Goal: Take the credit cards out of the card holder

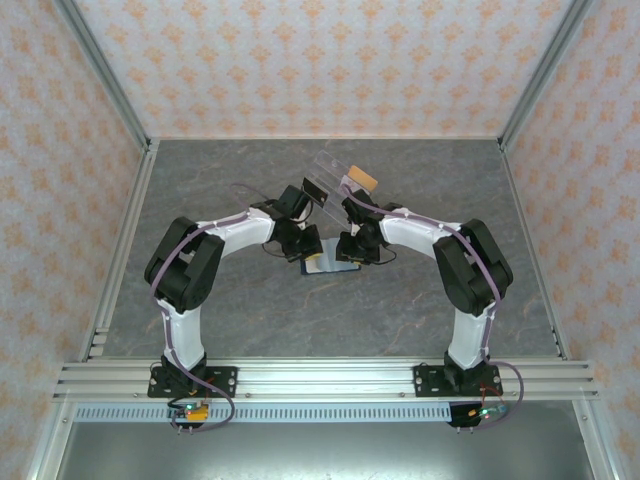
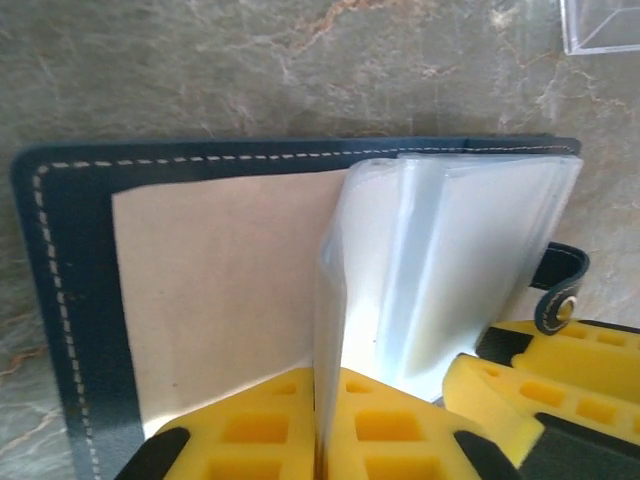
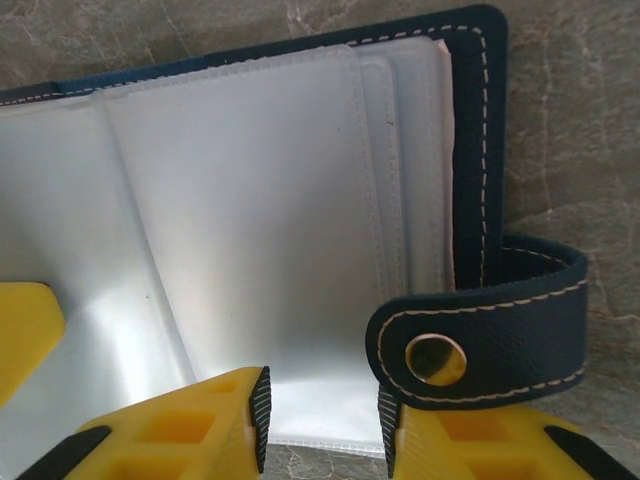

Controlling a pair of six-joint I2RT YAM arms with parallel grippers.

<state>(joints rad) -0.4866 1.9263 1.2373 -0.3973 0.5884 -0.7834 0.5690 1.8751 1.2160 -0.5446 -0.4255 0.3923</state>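
The card holder (image 2: 72,300) is laid open on the table (image 2: 250,60), just ahead of both sets of fingers. One clear sleeve (image 2: 340,280) is pinched upright in the closed left gripper (image 2: 322,405). The right gripper (image 3: 322,420) is parted narrowly, with the sleeves' edge seen between its fingers and the clasp tab (image 3: 480,335) just beyond one fingertip.

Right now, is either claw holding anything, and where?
The left gripper pinches a clear sleeve of the card holder by its near edge. The right gripper stands open by the clasp tab, gripping nothing.
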